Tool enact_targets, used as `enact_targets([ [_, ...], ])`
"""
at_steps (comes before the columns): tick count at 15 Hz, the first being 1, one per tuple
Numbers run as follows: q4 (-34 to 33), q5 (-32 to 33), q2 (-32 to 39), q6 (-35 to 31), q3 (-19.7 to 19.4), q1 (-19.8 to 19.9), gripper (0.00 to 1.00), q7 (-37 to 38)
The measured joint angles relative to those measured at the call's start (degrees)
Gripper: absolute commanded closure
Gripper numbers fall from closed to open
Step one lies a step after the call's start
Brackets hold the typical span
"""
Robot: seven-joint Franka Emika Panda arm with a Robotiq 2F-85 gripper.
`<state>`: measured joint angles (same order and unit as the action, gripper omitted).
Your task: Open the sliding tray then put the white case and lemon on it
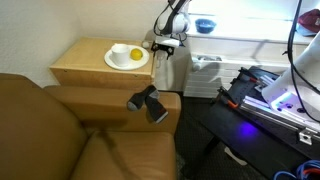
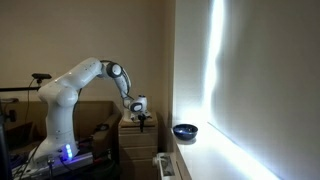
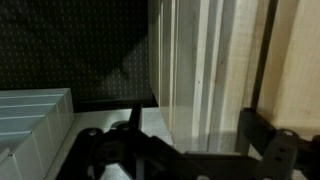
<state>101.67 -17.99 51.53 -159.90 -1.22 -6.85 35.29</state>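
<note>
The lemon point(image 1: 135, 54) lies on a round white plate point(image 1: 121, 60) on top of the light wooden side table point(image 1: 85, 62). My gripper point(image 1: 165, 43) is at the table's side edge, beside the plate; it also shows in an exterior view point(image 2: 143, 116). In the wrist view the gripper point(image 3: 193, 118) is open, its two dark fingers on either side of a pale beige-white board edge point(image 3: 185, 70) of the table, which looks like the sliding tray. No board sticks out of the table. I cannot make out the white case.
A brown couch point(image 1: 50, 130) stands against the table, with a black object point(image 1: 148, 103) on its arm. A blue bowl point(image 1: 205, 25) sits on the window sill, also seen in an exterior view point(image 2: 185, 131). A white radiator point(image 3: 30, 115) is beside the table.
</note>
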Motion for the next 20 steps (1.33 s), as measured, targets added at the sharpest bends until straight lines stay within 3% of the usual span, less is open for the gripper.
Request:
enact_targets([
  [7, 0.0, -0.4, 0.3, 0.1, 0.2, 0.8, 0.0, -0.2],
  [11, 0.2, -5.3, 1.3, -1.5, 6.0, 7.1, 0.0, -6.8],
  [15, 4.5, -9.5, 1.8, -13.0, 11.7, 11.3, 0.0, -13.7],
  [20, 12.2, -9.1, 3.2, -36.7, 12.8, 7.7, 0.0, -14.6],
])
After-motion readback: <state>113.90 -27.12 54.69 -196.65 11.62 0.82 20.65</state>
